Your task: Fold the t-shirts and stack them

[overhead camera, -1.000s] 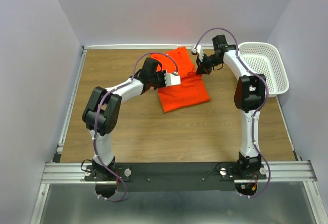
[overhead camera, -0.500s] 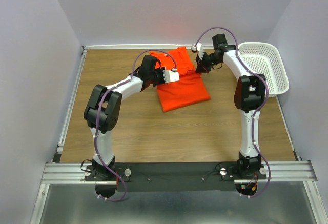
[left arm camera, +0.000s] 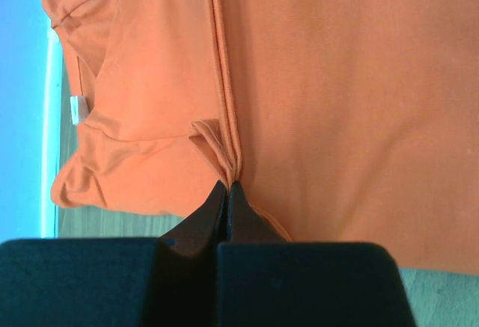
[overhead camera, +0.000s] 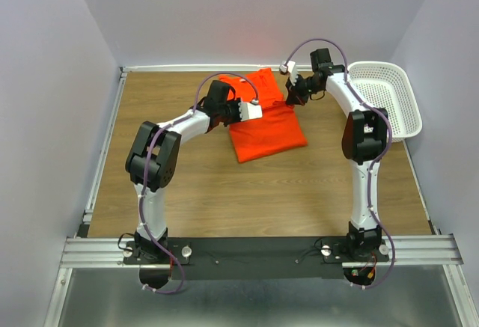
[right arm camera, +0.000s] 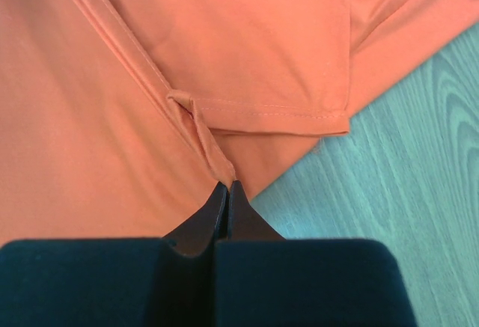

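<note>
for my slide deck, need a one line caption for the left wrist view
Left gripper shut on a pinched fold of the orange-red t-shirt, wooden table showing at the edge.

Plain orange-red t-shirt [overhead camera: 269,132] lies partly folded.

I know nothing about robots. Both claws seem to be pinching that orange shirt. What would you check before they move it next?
1. Grip of the left gripper on the t-shirt: ok, shut on a pinch of its seam.
2. Grip of the right gripper: ok, shut on a pinch at the shirt's edge.
3. How many fabric layers each pinch holds: cannot tell.
4. Fabric lying smooth: not ok, puckered beside the left pinch.
5. Basket apart from the shirt: ok, it sits off to the right.
</note>
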Available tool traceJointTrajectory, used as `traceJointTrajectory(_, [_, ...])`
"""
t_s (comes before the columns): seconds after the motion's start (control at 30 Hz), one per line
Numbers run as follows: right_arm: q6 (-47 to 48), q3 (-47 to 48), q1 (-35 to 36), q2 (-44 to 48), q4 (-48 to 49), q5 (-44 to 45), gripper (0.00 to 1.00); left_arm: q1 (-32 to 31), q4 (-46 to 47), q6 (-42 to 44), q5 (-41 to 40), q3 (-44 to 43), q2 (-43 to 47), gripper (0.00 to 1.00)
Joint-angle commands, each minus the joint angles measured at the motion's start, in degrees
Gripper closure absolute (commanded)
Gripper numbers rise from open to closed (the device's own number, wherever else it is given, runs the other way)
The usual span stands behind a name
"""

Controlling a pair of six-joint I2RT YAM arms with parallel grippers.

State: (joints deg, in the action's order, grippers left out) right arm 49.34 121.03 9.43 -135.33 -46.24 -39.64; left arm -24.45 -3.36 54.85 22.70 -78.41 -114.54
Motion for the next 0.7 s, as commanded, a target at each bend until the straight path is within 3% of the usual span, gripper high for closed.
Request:
traceJointTrajectory(0.0, [-1.3,2.2,0.1,-1.3,1.5,2.5,0.99,0.5,-1.5,-0.1,-0.6,-1.9,-1.1,1.0])
traceJointTrajectory(0.47, [-3.3,3.5,0.1,-2.6,2.0,3.7,1.0,0.5,-1.5,-0.5,-2.0,-3.4,-2.4,1.0])
traceJointTrajectory(0.5, [-4.2,3.7,0.1,-2.8,2.1,3.7,0.93,0.5,-1.1,-0.9,-2.6,-3.4,-2.4,1.0])
traceJointTrajectory(0.53, [-5.0,4.1,0.1,-3.5,2.7,4.0,0.84,0.5,0.3,-1.9,-4.5,-3.4,-2.6,0.91])
traceJointTrajectory(0.57, [-6.2,4.6,0.1,-3.9,3.4,4.7,0.75,0.6,1.4,-2.9,-6.2,-3.2,-2.7,0.75])
traceJointTrajectory(0.6, [-9.3,5.3,0.2,-4.1,5.7,5.6,0.51,0.6,3.0,-4.6,-8.1,-2.5,-2.4,0.34])
traceJointTrajectory(0.63, [-10.9,5.4,0.2,-4.2,7.2,6.1,0.37,0.5,6.9,-5.7,-12.4,-2.0,-1.8,0.16])
traceJointTrajectory(0.67, [-12.9,5.4,0.2,-4.2,9.0,6.8,0.15,0.5,9.3,-6.4,-14.7,-1.4,-1.1,0.07])
